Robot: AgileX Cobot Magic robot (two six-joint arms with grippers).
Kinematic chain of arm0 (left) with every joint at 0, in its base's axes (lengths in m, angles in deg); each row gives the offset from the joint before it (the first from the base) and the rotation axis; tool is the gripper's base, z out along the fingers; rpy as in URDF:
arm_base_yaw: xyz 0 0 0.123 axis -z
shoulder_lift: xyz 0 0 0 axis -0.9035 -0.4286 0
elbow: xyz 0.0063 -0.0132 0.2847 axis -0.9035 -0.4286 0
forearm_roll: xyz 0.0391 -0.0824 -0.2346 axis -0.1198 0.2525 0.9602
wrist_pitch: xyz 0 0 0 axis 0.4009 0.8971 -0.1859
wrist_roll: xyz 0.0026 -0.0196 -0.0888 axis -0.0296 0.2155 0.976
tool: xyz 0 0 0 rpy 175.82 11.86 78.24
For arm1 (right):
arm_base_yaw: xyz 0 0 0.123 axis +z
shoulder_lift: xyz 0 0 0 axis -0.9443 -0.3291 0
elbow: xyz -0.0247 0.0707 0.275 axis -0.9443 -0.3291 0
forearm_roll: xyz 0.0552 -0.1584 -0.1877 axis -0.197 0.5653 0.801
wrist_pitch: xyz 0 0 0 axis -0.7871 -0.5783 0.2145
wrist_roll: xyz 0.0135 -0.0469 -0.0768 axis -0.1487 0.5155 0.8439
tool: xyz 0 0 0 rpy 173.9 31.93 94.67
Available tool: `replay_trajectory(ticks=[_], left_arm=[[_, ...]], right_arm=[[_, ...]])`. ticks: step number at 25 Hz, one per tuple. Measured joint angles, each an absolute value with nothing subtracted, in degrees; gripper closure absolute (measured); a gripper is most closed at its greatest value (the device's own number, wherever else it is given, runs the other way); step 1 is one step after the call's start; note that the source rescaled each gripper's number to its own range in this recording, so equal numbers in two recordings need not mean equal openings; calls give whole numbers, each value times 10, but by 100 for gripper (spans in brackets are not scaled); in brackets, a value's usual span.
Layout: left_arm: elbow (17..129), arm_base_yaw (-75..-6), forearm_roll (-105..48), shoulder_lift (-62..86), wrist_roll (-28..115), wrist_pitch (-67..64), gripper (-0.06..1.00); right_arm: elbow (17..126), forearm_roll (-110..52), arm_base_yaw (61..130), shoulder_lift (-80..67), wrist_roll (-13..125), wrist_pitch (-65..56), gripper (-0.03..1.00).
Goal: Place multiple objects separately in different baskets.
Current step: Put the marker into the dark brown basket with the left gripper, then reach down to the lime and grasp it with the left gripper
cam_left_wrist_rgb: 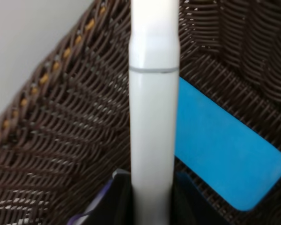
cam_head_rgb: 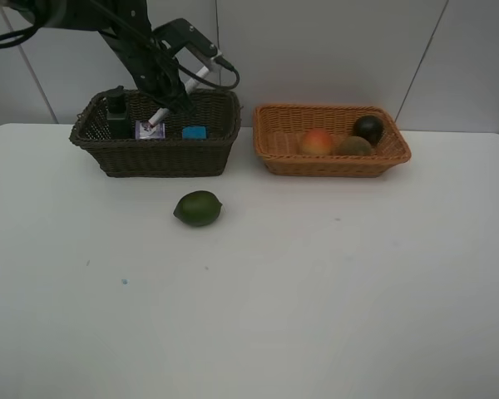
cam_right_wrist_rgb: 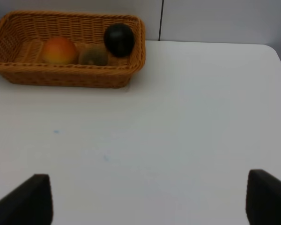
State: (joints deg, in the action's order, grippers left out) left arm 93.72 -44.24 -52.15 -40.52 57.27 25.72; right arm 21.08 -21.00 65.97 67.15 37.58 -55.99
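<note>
High view: left tool [cam_head_rgb: 168, 106] hangs over the dark brown basket [cam_head_rgb: 154, 154], pinching the white marker [cam_head_rgb: 179, 97], which slants down with its red tip [cam_head_rgb: 150, 124] toward the basket floor. Inside sit the dark green bottle [cam_head_rgb: 116, 116] at 9 o'clock, the purple-lidded jar [cam_head_rgb: 150, 130] mid-basket and the blue eraser [cam_head_rgb: 194, 132] at 3 o'clock. The green lime [cam_head_rgb: 198, 208] lies alone on the desk [cam_head_rgb: 316, 291], at 6 o'clock from this basket, well apart. The orange-tan basket [cam_head_rgb: 331, 158] holds the peach [cam_head_rgb: 316, 142], kiwi [cam_head_rgb: 354, 146] and mangosteen [cam_head_rgb: 368, 128]. The right tool is not in this view.

Left wrist view: marker barrel [cam_left_wrist_rgb: 152, 117] fills the centre, clamped between dark jaws; eraser [cam_left_wrist_rgb: 222, 157] just beside it, wicker wall [cam_left_wrist_rgb: 65, 140] behind.

Right wrist view: right tool [cam_right_wrist_rgb: 150, 199] is spread wide over bare desk and holds nothing; orange-tan basket [cam_right_wrist_rgb: 61, 77] lies ahead.

Risks, my judgement: released at this slant, the marker may land on the jar and lean or roll against the bottle. The lime is round and may roll off when gripped.
</note>
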Motion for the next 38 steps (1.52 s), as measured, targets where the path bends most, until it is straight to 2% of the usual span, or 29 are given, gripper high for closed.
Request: replay_trajectory(ticks=[17,18,19,20,22,24,27,38], left_arm=[[937,-447,-505,-414,573,253,79],[937,-447,-503,-414,573,254,76],[937,-447,-500,-414,573,256,67],[937,-447,-499,-414,575,256,55],[937,-447,-496,-414,586,255,17],[937,-447,-493,-414,597,255,3],[937,-447,-493,-414,601,255,-4],[937,-447,-493,-414,603,258,-6]], right_arm=[[211,-210,660,671,376,-560,-3],[211,-210,660,671,376,-560,-3],[211,-210,660,671,376,-560,-3],[211,-210,660,671,376,-560,-3],[211,-210,660,671,376,-560,-3],[211,-210,660,671,376,-560,-3],[211,-210,660,671,376,-560,-3],[211,-210,660,671,376,-560,-3]])
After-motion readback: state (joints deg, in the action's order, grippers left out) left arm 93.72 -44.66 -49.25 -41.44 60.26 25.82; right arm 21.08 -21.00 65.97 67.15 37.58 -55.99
